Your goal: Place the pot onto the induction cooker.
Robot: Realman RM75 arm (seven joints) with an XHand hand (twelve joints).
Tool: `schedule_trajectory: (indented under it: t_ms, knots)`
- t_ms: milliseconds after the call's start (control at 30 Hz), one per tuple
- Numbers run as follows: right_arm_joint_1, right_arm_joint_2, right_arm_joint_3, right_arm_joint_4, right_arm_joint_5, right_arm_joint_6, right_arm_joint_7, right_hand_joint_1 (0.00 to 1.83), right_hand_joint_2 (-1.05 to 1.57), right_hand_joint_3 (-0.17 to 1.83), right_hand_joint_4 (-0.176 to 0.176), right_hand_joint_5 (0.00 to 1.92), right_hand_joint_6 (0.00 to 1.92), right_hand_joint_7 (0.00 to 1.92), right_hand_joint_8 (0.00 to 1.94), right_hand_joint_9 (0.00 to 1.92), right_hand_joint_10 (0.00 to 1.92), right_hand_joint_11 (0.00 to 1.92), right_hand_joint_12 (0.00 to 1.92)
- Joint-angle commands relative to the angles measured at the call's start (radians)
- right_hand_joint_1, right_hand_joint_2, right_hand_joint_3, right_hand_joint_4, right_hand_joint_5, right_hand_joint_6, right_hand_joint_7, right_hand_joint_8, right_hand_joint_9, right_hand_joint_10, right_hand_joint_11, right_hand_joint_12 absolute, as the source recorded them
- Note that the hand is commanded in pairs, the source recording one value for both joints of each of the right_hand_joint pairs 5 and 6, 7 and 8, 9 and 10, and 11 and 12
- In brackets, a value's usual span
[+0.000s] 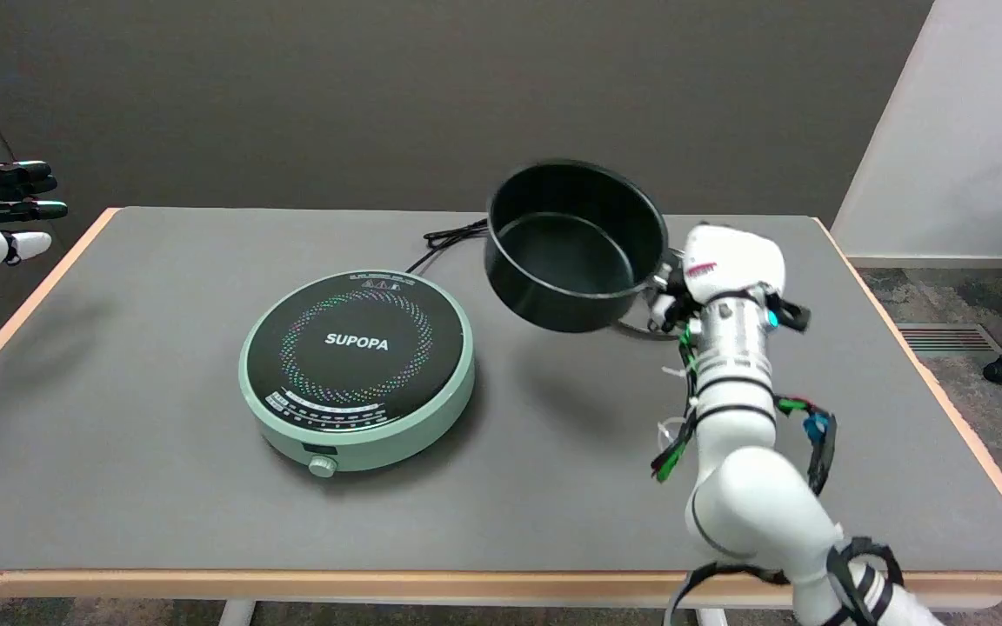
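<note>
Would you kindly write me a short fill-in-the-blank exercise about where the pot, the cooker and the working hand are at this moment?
1. The right hand holds the black pot by its ____.
2. The pot is lifted and tilted; inside it is ____.
3. In the picture, the green induction cooker sits to the ____ of the pot.
4. The word printed on the cooker is ____.

Missing words: handle; empty; left; SUPOPA

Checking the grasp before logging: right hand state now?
Right hand: holding the black pot by its handle, lifted and tilted above the table, right of the induction cooker.
</note>
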Motion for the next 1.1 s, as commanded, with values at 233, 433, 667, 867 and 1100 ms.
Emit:
schedule_trajectory:
  t_ms: [233,433,667,867,1100]
  knots:
    - [0.268,0.143,0.319,-0.221,0.332,-0.902,0.008,1.05,1.16,0.84,-0.036,1.92,1.92,1.92,1.92,1.92,1.92,1.92,1.92]
    - [0.400,0.173,0.285,-0.369,0.409,-1.099,0.008,1.06,1.15,0.84,-0.036,1.92,1.92,1.92,1.92,1.92,1.92,1.92,1.92]
    - [0.557,0.202,0.133,-0.530,0.515,-1.195,0.001,1.06,1.14,0.83,-0.036,1.92,1.92,1.92,1.92,1.92,1.92,1.92,1.92]
    - [0.625,0.191,0.045,-0.567,0.525,-1.181,0.000,1.06,1.14,0.83,-0.036,1.92,1.92,1.92,1.92,1.92,1.92,1.92,1.92]
    - [0.609,0.136,-0.004,-0.509,0.434,-1.079,-0.002,1.06,1.12,0.84,-0.036,1.92,1.92,1.92,1.92,1.92,1.92,1.92,1.92]
